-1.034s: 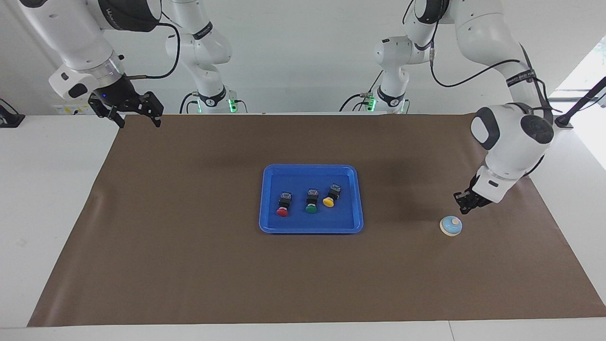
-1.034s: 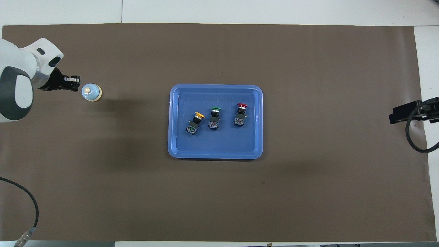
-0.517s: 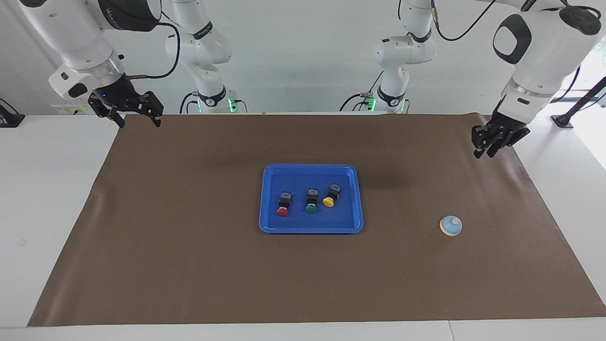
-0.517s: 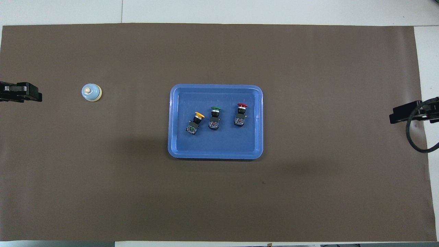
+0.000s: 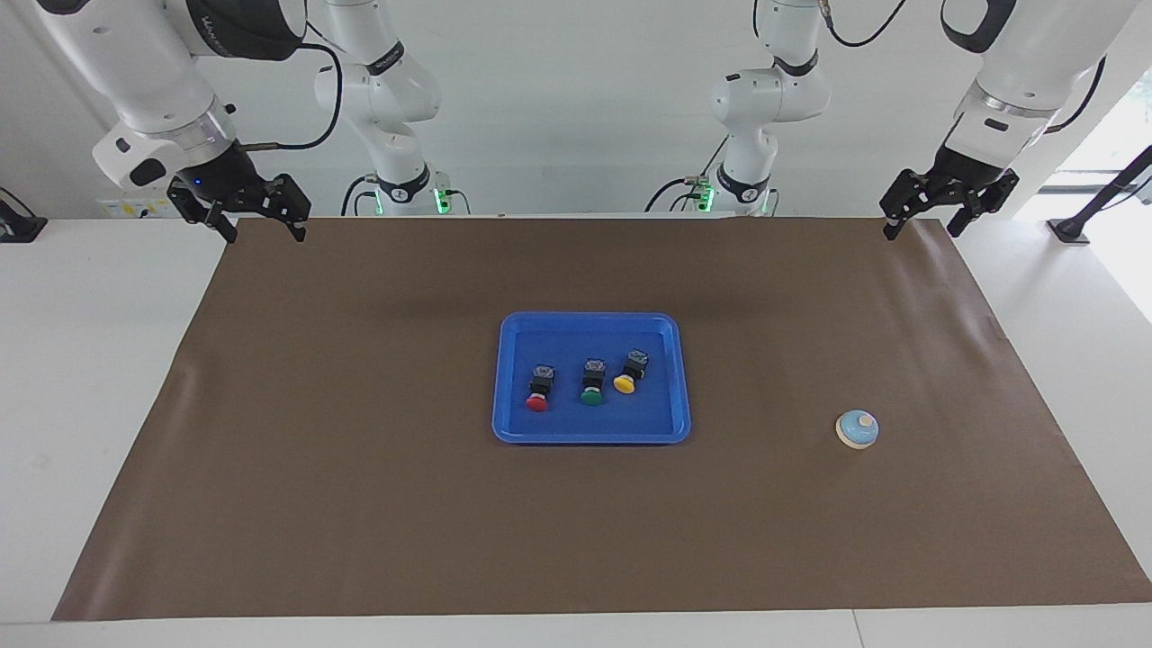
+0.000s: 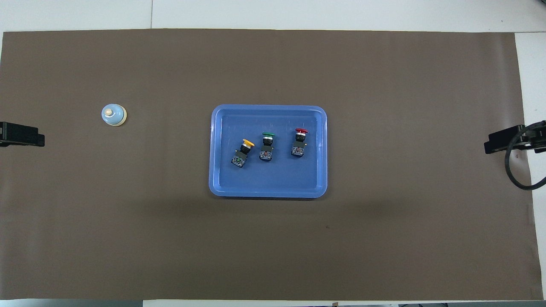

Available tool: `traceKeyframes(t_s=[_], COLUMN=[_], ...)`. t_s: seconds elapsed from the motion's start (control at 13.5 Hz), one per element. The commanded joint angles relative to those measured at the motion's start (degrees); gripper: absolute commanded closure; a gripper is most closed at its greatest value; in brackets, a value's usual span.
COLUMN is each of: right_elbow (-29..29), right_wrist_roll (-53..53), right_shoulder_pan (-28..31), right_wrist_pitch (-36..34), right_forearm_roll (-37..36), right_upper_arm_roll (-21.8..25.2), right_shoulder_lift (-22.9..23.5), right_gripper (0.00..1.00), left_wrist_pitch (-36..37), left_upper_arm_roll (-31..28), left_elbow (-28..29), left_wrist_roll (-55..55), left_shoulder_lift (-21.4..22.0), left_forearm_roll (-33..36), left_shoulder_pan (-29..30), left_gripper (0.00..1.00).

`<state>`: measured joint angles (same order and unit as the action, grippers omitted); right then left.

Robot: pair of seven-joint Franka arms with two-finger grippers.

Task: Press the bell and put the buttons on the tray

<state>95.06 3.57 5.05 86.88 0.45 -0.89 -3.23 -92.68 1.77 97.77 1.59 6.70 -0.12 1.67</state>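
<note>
A bright-blue tray (image 5: 513, 427) (image 6: 318, 187) lies at the middle of the brown mat. In it lie three buttons on their sides: red (image 5: 537, 392) (image 6: 300, 140), green (image 5: 591, 384) (image 6: 267, 145) and yellow (image 5: 628, 373) (image 6: 243, 152). The light-blue bell (image 5: 857, 428) (image 6: 113, 115) stands alone on the mat toward the left arm's end. My left gripper (image 5: 924, 227) (image 6: 21, 137) hangs open and empty, high over the middle of the mat's edge at its own end. At the other end my right gripper (image 5: 266, 232) (image 6: 497, 143) waits, open and empty, over the middle of the mat's edge.
The brown mat (image 5: 360, 504) covers most of the white table (image 5: 90, 360). A black cable (image 6: 514, 175) loops below the right gripper in the overhead view.
The left gripper has risen from beside the bell and drawn back to the mat's edge, opening as it went. Bell, buttons, tray and right arm have not moved.
</note>
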Motion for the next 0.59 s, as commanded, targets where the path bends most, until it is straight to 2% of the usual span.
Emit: traceKeyframes(t_s=[0.0,0.52], right_elbow=[-0.2,-0.2], right_wrist_roll=[-0.1,-0.1], right_shoulder_pan=[0.5,0.4], right_wrist_pitch=[-0.8,-0.8], right_forearm_roll=[0.8,0.7], right_upper_arm_roll=[-0.3,-0.3], right_shoulder_lift=[0.1,0.1], right_gripper=[0.00,0.00], left_wrist_pitch=[2.8,5.2], left_upper_arm_roll=[-0.1,0.2], left_elbow=[-1.2,-1.2], left_wrist_roll=[-0.7,-0.1], left_shoulder_lift=[-1.0,-0.9], left_forearm_roll=[0.3,-0.8], left_shoulder_pan=[-0.8,-0.9], left_gripper=[0.00,0.00])
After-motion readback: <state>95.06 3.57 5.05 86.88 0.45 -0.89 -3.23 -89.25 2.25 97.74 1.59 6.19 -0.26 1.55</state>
